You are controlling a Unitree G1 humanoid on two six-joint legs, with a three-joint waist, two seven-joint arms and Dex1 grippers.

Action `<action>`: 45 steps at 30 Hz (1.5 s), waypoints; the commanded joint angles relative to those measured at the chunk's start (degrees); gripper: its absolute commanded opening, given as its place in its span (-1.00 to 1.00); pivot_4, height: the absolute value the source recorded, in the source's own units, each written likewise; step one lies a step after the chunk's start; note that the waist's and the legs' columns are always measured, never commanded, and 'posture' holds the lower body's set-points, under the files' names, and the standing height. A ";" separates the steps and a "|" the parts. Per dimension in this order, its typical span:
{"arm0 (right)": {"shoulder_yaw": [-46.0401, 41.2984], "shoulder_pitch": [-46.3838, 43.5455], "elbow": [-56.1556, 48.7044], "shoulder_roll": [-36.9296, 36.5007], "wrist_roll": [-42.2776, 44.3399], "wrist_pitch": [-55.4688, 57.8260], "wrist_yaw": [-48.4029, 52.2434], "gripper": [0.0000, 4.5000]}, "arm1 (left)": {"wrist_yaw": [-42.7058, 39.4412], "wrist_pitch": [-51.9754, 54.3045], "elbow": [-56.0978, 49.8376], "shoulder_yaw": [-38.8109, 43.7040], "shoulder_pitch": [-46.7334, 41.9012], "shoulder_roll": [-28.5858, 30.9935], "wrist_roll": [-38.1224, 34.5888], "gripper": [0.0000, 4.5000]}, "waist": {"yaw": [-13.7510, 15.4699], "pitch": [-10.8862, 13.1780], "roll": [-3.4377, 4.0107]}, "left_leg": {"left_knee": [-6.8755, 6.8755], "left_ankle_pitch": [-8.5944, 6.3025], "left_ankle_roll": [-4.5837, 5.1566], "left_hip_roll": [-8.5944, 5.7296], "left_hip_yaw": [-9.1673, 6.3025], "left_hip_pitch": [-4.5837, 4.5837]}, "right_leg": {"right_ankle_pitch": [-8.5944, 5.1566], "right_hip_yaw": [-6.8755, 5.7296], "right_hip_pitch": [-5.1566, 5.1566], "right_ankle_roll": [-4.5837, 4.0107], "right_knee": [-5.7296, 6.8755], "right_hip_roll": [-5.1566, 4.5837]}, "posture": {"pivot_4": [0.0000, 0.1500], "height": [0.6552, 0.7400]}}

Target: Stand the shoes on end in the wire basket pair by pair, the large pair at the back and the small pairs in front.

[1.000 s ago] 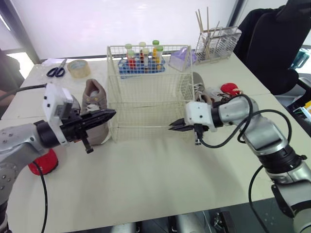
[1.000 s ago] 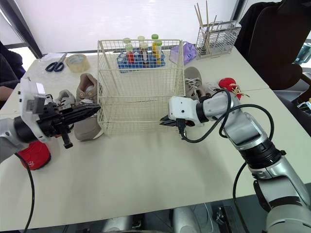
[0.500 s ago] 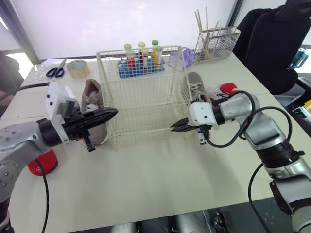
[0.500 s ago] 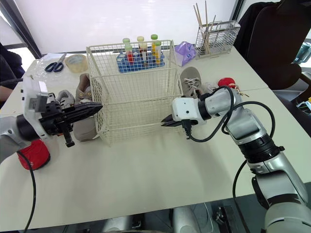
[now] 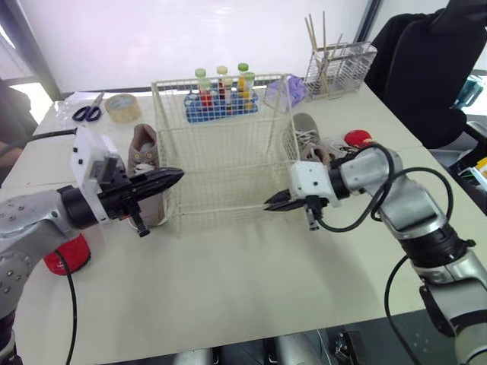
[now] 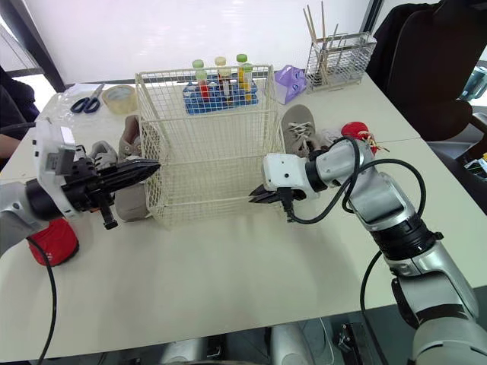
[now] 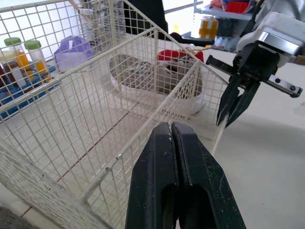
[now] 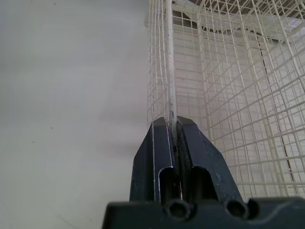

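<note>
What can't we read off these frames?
Red thing, eye views: left arm covers most of it; shoe or not, unclear.
Shoes right of basket, eye views: right arm cuts them off; count unclear.

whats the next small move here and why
Probably open the right end effector and back it off. It is shut on the front corner wire of the wire basket, which stands empty, while the tan shoe and grey shoe lie outside it. The left end effector is shut too, so neither can pick up a shoe yet.
</note>
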 commanded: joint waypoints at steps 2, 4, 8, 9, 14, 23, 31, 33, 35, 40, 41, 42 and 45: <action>-0.66 0.37 -3.44 1.10 0.14 1.63 -3.04 -0.97 | -0.01 -0.69 -1.02 0.55 -0.56 0.00 -0.26 -1.00 | -0.05 0.00 0.00 | 0.00 0.01 -0.02 0.01 0.00 0.01 | 0.00 0.00 0.00 0.00 0.02 0.01 | 1.00 1.00; -0.64 0.25 -3.16 1.28 -0.19 1.81 -3.99 -0.97 | -0.11 -0.73 -0.88 0.38 -0.73 -0.02 -0.21 -1.00 | -0.03 0.00 0.00 | 0.00 0.02 -0.04 0.00 0.00 0.01 | 0.00 0.00 0.00 -0.01 0.03 0.01 | 1.00 1.00; -0.31 0.08 -2.18 1.38 -0.85 2.29 -5.15 -0.97 | -0.31 -0.95 -0.48 -0.16 -1.24 -0.14 0.13 -1.00 | 0.06 0.00 0.00 | 0.00 0.03 -0.05 0.00 0.00 0.01 | 0.00 0.00 0.00 -0.01 0.03 0.02 | 1.00 1.00; -0.14 0.09 -2.22 1.24 -0.95 2.56 -5.14 -0.97 | -0.32 -0.98 -0.51 -0.21 -1.26 -0.18 0.16 -1.00 | 0.10 0.00 0.00 | 0.00 0.03 -0.06 0.00 0.00 0.01 | 0.00 0.00 0.00 -0.01 0.03 0.02 | 1.00 1.00; -0.31 -0.43 -3.06 1.50 -0.01 4.68 -5.21 -0.85 | -0.24 -1.05 -0.75 -0.16 -1.22 -0.33 0.24 -1.00 | 0.16 -0.01 -0.01 | 0.00 0.04 -0.06 0.00 0.00 0.01 | 0.00 0.00 0.00 -0.01 0.03 0.02 | 1.00 1.00; -4.29 -1.59 -3.72 -0.51 2.87 4.00 -4.27 0.66 | -0.24 -1.09 -0.87 0.12 -0.84 -0.32 0.22 -1.00 | 0.20 -0.01 -0.01 | 0.01 0.04 -0.06 0.00 0.00 0.01 | 0.00 0.00 0.00 -0.01 0.03 0.02 | 1.00 1.00; -24.40 -7.69 -4.31 0.94 17.42 17.68 -14.58 0.66 | -0.70 -1.43 -0.42 0.24 -0.67 -0.44 0.40 -1.00 | 0.25 0.00 -0.01 | 0.01 0.04 -0.06 0.00 0.00 0.01 | 0.00 0.00 0.00 -0.01 0.04 0.01 | 1.00 1.00; -27.57 -7.35 -3.21 -0.07 16.54 19.90 -19.63 0.66 | -0.98 -1.44 0.02 0.26 -0.92 -0.45 0.22 -1.00 | 0.27 -0.02 -0.04 | 0.00 0.04 -0.07 0.00 -0.01 0.01 | 0.00 0.00 0.00 -0.02 0.04 0.00 | 1.00 1.00; -29.63 -5.86 -2.05 -1.12 14.04 22.28 -25.36 0.66 | -1.30 -1.35 0.65 0.06 -1.43 -0.52 -0.09 -1.00 | 0.38 -0.09 -0.14 | -0.01 0.03 -0.07 0.00 -0.05 0.01 | -0.01 -0.01 0.02 -0.04 0.04 -0.03 | 1.00 1.00; -31.75 1.41 -4.26 2.84 11.03 31.99 -40.21 0.66 | -3.79 -1.68 3.33 -2.72 -4.58 -0.17 1.15 -1.00 | 0.29 -0.09 -0.14 | 0.00 0.04 -0.07 -0.05 0.01 0.01 | -0.09 0.00 0.02 -0.27 0.03 -0.15 | 1.00 1.00; -31.40 3.02 -5.40 3.94 10.68 33.12 -42.31 0.66 | -4.15 -1.71 3.86 -3.14 -5.27 -0.21 1.40 -1.00 | 0.29 -0.10 -0.15 | 0.00 0.04 -0.07 -0.06 0.02 0.00 | -0.08 0.01 0.01 -0.26 0.04 -0.15 | 1.00 1.00; -31.30 4.55 -6.72 5.51 10.58 34.51 -44.62 0.66 | -4.52 -1.68 4.28 -3.54 -5.87 -0.30 1.60 -1.00 | 0.22 -0.09 -0.14 | -0.01 0.04 -0.07 -0.05 0.02 0.00 | -0.03 0.01 0.01 -0.16 0.04 -0.11 | 1.00 1.00; -31.41 7.97 -9.89 10.50 10.09 36.87 -50.81 0.66 | -5.56 -1.67 5.04 -4.47 -6.86 -0.41 2.27 -1.00 | -0.08 -0.08 -0.11 | -0.05 0.04 -0.07 -0.02 0.04 -0.02 | 0.03 0.04 -0.07 -0.05 0.05 0.00 | 1.00 1.00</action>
